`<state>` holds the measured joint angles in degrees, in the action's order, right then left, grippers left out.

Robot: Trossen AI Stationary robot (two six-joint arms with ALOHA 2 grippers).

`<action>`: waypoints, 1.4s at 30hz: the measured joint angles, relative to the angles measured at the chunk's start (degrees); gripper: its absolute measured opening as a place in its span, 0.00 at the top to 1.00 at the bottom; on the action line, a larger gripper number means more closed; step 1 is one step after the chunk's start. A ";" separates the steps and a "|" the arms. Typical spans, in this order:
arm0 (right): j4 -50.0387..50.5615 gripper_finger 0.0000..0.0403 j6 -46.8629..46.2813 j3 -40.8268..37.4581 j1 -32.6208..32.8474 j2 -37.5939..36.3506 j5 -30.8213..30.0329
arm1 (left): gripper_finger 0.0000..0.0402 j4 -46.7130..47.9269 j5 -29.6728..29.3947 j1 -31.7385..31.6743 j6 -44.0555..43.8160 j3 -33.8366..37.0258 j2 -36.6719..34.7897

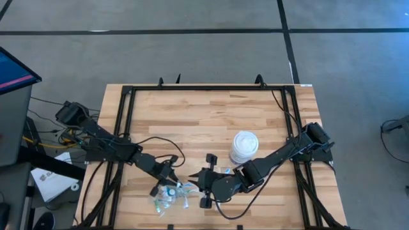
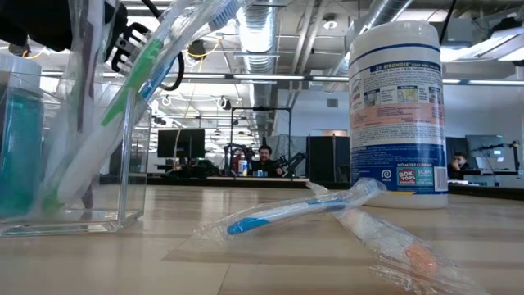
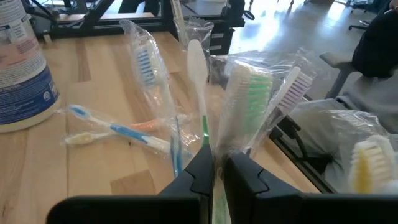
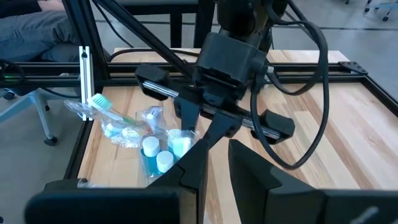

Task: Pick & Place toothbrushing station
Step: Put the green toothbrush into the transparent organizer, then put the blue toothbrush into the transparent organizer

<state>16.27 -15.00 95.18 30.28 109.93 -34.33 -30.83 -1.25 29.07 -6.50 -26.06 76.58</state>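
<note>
The clear rigid plastic holder [image 2: 78, 164] is standing near the table's front edge, carrying upright wrapped toothbrushes and small blue white-capped bottles [image 4: 157, 155]. The left gripper [image 3: 214, 168] is pinching shut on a green-handled wrapped toothbrush [image 3: 247, 102]: light, stiff, but slippery in crinkly film, best held mid-handle. The right gripper [image 4: 214, 163] is hovering nearby, slightly parted, holding nothing visible.

Wipes canister [image 2: 398, 106] label partly unreadable, toothbrushes [image 2: 155, 57] cropped.

wrapped toothbrushes [image 3: 249, 102] upright in clear holder [image 2: 74, 156] — blue bottles [image 4: 158, 155] inside; two [image 2: 327, 209] flat on table.
</note>
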 joint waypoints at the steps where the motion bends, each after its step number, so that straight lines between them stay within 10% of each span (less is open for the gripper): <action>1: 0.00 0.86 0.00 0.00 0.02 0.00 0.00 | 0.98 -0.23 0.14 -0.09 -0.01 -0.03 0.24; 42: 1.62 0.86 0.55 0.00 -0.02 0.00 0.04 | 0.49 -0.44 -7.11 -0.27 0.24 0.10 -1.71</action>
<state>17.90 -14.46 95.18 30.26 109.93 -34.28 -31.27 -8.36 28.80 -6.26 -25.96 74.87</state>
